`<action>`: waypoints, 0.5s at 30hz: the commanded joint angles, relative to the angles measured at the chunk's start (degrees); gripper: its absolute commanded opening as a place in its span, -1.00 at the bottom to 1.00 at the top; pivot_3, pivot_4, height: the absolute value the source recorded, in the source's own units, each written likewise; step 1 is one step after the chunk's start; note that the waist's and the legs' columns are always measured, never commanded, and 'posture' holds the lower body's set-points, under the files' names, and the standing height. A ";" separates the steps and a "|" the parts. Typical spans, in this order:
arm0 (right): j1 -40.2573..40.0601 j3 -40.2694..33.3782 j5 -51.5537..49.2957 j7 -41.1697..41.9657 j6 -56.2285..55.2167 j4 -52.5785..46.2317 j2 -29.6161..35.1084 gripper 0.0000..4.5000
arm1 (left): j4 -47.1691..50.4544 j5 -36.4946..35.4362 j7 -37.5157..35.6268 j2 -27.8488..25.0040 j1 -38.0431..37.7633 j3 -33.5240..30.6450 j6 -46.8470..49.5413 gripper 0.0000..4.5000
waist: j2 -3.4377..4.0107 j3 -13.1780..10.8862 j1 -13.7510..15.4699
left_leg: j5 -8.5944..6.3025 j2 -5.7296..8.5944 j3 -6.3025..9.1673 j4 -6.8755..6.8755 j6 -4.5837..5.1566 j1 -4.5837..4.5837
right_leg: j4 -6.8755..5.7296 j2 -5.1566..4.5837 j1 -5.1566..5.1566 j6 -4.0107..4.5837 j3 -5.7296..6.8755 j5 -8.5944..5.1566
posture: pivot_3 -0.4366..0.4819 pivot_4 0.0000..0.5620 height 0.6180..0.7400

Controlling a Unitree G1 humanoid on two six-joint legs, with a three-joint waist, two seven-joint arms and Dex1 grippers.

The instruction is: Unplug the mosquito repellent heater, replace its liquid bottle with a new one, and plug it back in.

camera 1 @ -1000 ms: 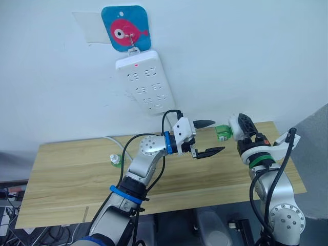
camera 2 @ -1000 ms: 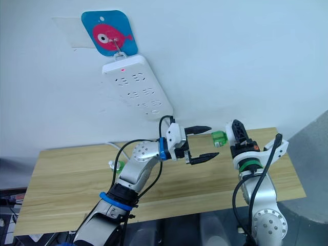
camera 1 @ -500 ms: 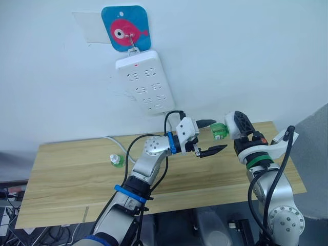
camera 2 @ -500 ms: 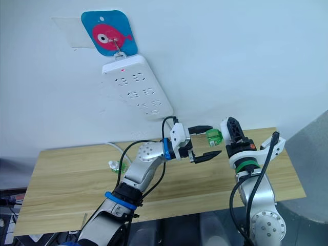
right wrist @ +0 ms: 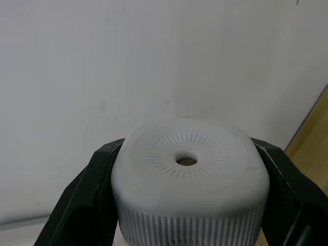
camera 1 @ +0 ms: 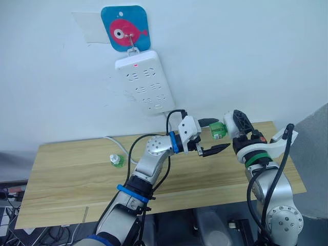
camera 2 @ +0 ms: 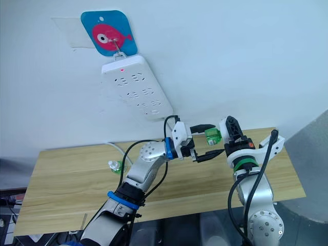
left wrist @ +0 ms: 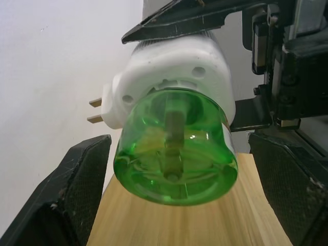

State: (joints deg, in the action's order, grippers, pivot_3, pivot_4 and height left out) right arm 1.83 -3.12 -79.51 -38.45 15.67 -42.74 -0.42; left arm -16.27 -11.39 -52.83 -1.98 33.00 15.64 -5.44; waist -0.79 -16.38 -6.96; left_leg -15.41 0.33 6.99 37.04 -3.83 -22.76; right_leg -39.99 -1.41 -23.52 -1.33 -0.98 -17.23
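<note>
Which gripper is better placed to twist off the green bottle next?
Left. The left gripper is open with its fingers on either side of the green bottle, while the right gripper is shut on the mosquito repellent heater, holding it steady above the table.

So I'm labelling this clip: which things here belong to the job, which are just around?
Job:
heater in right pincer
green bottle on it
left pincer, open
spare bottle
power strip

Around:
fish hook plate
table
</note>
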 commanded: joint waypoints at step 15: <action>-0.16 0.78 -1.26 -0.48 -1.25 -3.82 0.45 0.33 | 2.92 -1.86 -0.40 0.19 0.26 -0.51 -0.46 0.02 | 0.01 0.04 -0.32 | 0.00 0.00 0.00 0.01 0.00 0.00 | -0.01 0.00 0.00 0.00 0.00 0.00 | -0.49 -0.11 1.00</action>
State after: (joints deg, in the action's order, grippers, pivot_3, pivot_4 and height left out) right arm 1.83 -3.13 -79.85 -39.29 14.98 -43.08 0.02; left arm -15.84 -12.63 -53.45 -2.09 33.24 15.37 -5.24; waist -0.78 -16.34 -7.29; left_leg -15.41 0.33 6.98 37.05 -3.84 -22.76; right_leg -40.00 -1.41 -23.52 -1.32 -0.98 -17.23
